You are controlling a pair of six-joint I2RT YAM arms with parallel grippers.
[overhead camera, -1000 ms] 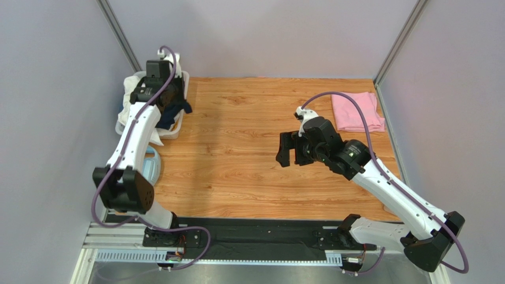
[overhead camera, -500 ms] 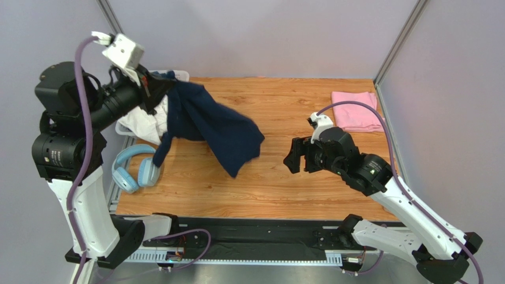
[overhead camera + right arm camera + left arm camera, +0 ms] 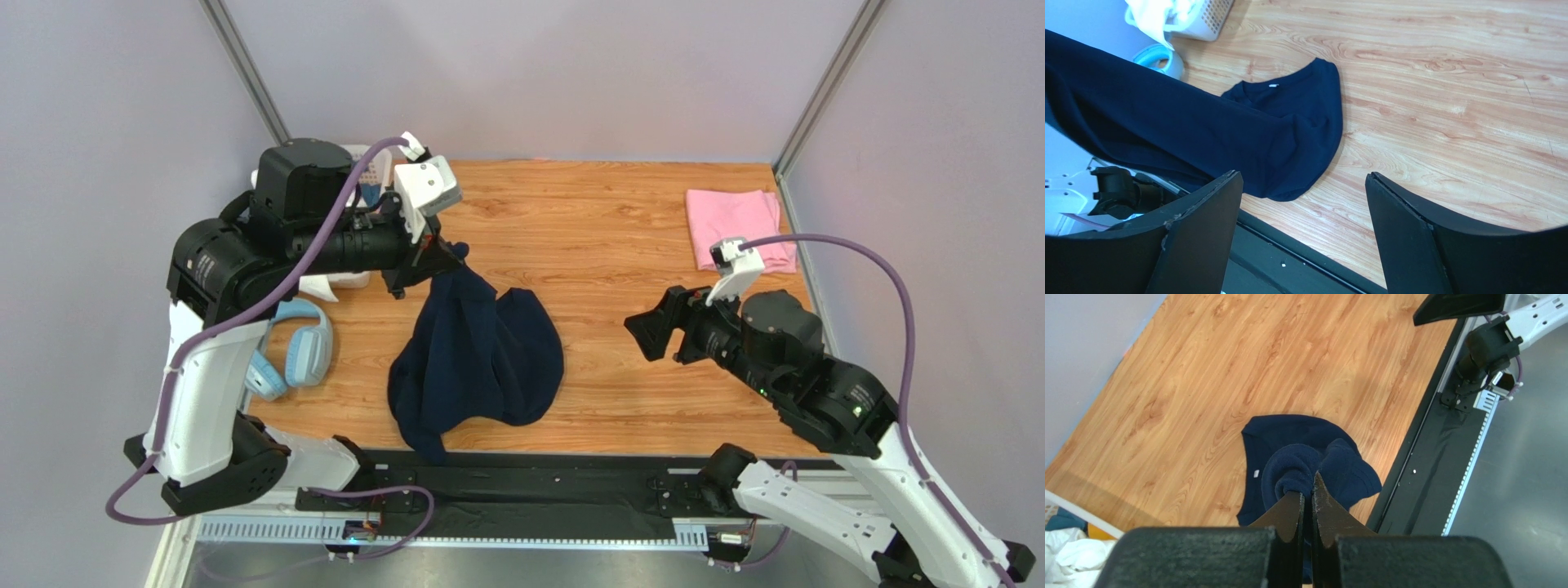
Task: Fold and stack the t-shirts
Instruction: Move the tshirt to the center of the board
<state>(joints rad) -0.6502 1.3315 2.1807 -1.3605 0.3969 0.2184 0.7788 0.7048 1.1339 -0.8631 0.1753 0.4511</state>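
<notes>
Navy tee: limp, bunched, unfolded

One navy t-shirt, one pink t-shirt, one headset

The navy t-shirt is plain dark blue all over, and the pink t-shirt is a plain light pink. The headphones are pale blue. The table shows orange-brown wood grain. The left arm and right arm are white with black joints, and the cable is purple.

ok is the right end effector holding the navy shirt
No, the right end effector stands open and empty, while the navy shirt hangs from the shut left end effector.
</notes>
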